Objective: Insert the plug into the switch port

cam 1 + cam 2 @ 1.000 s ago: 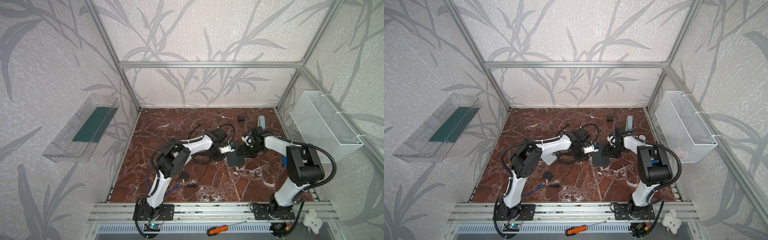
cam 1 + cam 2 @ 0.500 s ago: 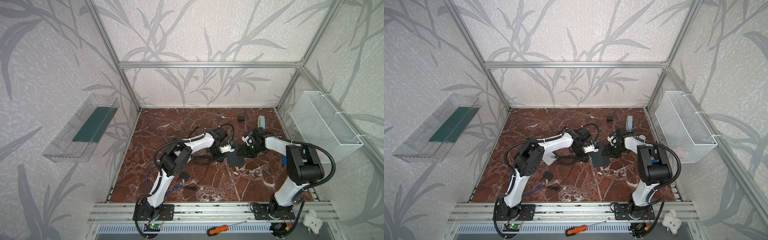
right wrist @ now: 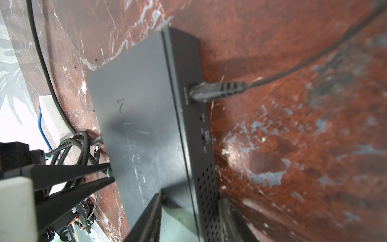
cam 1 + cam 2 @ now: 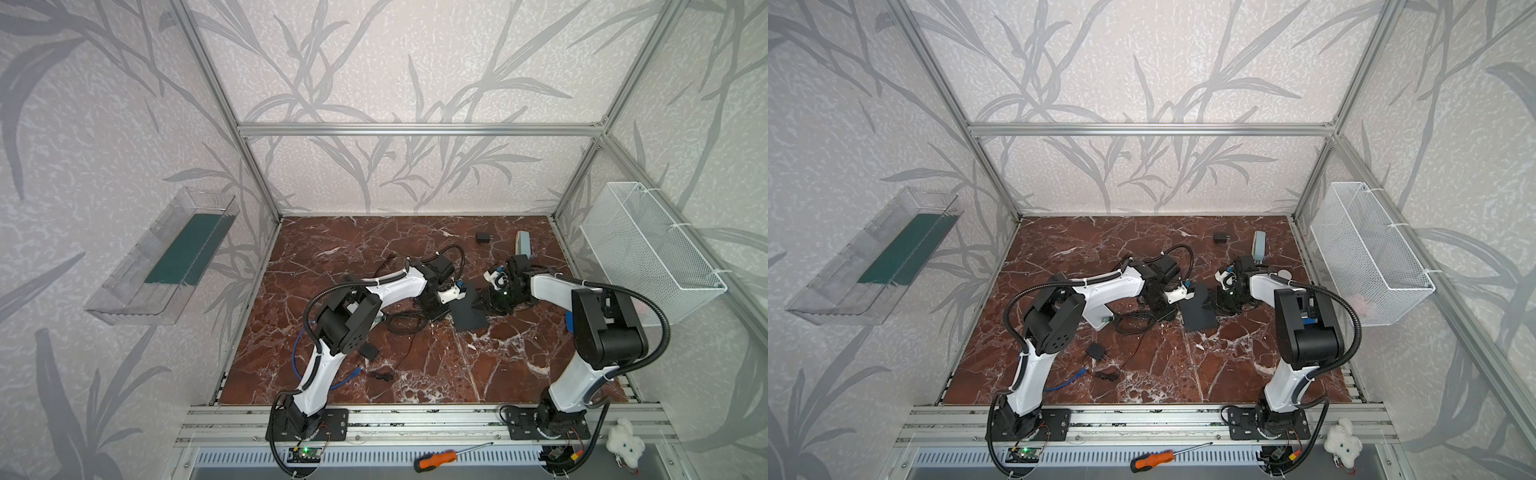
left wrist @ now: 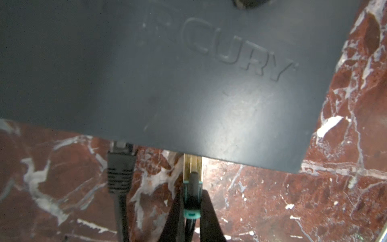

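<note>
Stereo pair I watch looks steeply down from high at the front; both wrist cameras sit close, sharing the dark slab (image 5: 167, 73).

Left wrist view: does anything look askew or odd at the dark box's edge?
Only the plug in the left fingers: its yellowish body shows outside the edge of the dark box, so it looks not fully seated. The black connector beside it looks plugged in. No damage visible.

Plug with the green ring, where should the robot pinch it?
Pinch the plug on its dark collar behind the gold tip, coming from the cord end with a finger on each side. That leaves the tip free and pointing straight at the edge of the dark box. The left gripper holds it this way.
</note>
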`<state>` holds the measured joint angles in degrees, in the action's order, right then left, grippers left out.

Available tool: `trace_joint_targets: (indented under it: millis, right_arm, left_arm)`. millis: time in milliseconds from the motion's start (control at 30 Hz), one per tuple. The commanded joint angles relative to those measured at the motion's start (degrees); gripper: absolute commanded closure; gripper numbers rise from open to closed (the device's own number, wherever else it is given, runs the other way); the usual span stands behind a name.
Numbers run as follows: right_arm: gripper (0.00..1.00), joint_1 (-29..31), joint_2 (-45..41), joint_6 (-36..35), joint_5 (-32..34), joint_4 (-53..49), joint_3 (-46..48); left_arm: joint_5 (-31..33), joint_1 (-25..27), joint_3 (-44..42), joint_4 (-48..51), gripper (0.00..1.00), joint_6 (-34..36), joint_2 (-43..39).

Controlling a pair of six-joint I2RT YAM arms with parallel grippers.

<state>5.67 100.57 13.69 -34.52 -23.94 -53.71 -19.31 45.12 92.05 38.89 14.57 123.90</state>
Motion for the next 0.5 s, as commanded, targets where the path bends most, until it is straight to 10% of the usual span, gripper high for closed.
trace_joint_targets:
  millis: [0,467]
  right_arm:
    - [0.56,1.5,1.8,0.5,-4.1,-2.5,1.2]
    - [0.57,1.5,2.7,3.6,-6.7,-0.3,0.4]
  left_arm:
    - [1.2,0.3,-1.6,-11.2,1.00,-2.2,-3.1]
    - [-8.9,1.4,-0.5,-2.4,1.00,7.9,-1.5]
